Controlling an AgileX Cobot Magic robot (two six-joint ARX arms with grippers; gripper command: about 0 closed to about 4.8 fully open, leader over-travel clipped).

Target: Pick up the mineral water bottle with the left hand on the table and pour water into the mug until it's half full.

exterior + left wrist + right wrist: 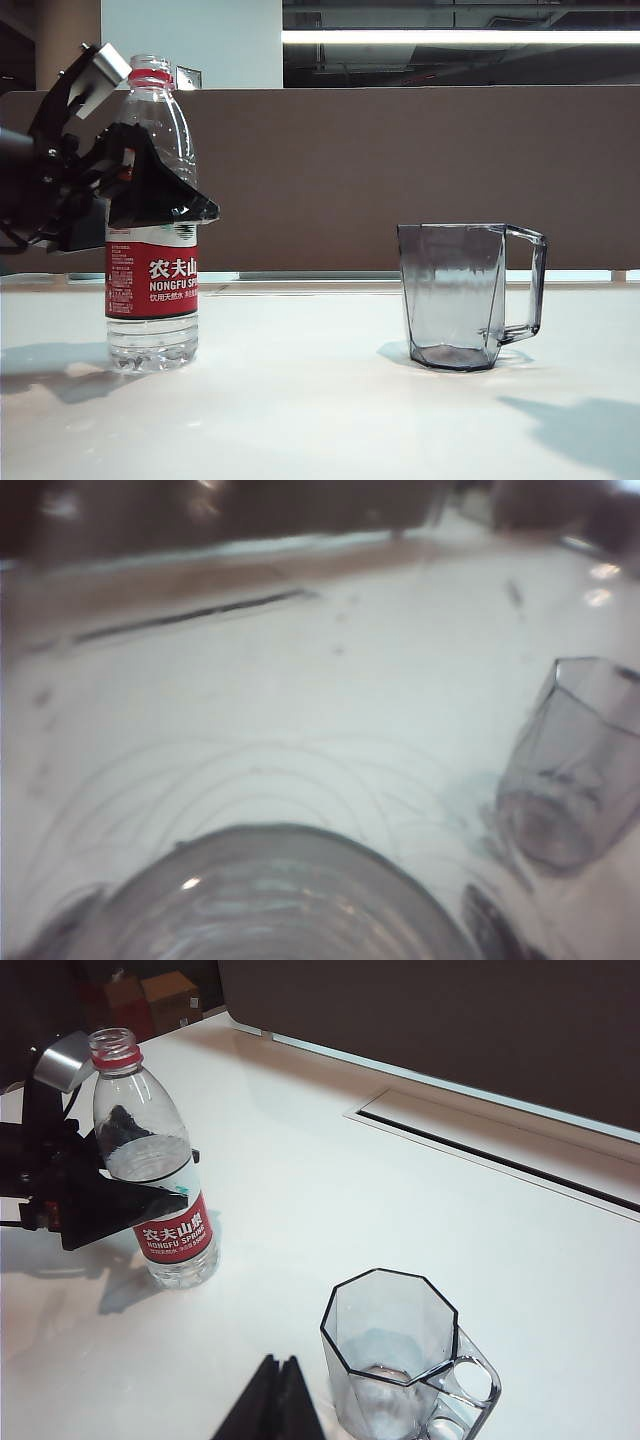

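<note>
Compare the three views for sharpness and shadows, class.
Exterior view: sharp; soft shadows beside the mineral water bottle and mug. Left wrist view: blurred, bottle looms close and smeared. Right wrist view: crisp; left gripper shadows the table.

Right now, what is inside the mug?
The mug looks empty: its bare bottom shows through the open rim, no water line visible. The mineral water bottle stands uncapped apart from it, the open left gripper around its upper body.
</note>
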